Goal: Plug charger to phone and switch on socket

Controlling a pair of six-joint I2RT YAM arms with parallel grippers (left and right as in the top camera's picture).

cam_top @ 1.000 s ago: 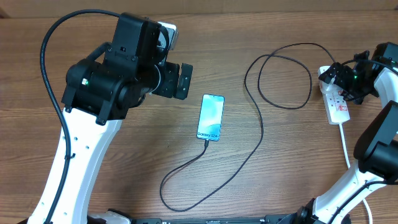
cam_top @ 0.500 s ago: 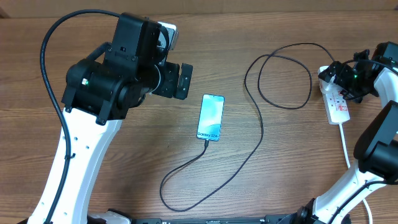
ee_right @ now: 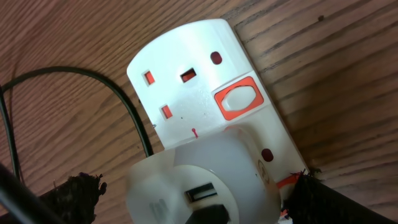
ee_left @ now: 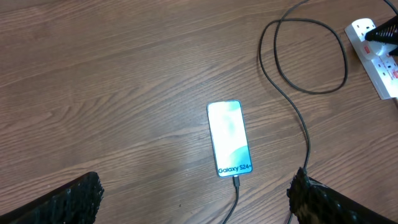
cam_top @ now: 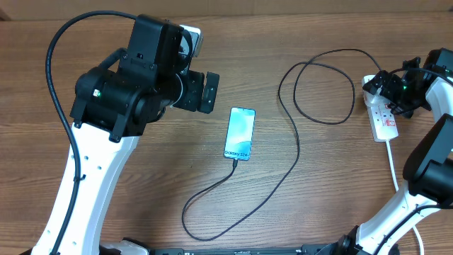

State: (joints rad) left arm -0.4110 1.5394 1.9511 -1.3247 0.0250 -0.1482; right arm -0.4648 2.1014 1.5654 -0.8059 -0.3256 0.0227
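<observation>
Nothing visible has shifted over the last second: both arms hold their stations. Chief hazard: the right jaws, spread wide, hang just above the far end of the socket (ee_right: 205, 81). There the exposed red-rimmed switch (ee_right: 238, 99) sits beside an empty outlet, while the switch serving the white adapter (ee_right: 186, 174) appears mostly hidden behind it. A downward press could therefore toggle the wrong outlet, or land on the adapter and rock it loose. The strip lies loose on the counter (cam_top: 141, 198) and is likely to slide or tip under an off-centre push. A sliding strip would drag the charger (cam_top: 297, 152), whose slack loops run to the phone (cam_top: 240, 134) at mid-counter, its tip meeting the phone's lower edge; a hard tug might unseat it. Right arm (cam_top: 432, 152): folded in from the counter's right edge, wrist pitched down at the socket. Left arm (cam_top: 120, 92): raised, near the phone's upper left but clear of it, its jaws equally wide apart and empty, camera looking down on the lit screen.
</observation>
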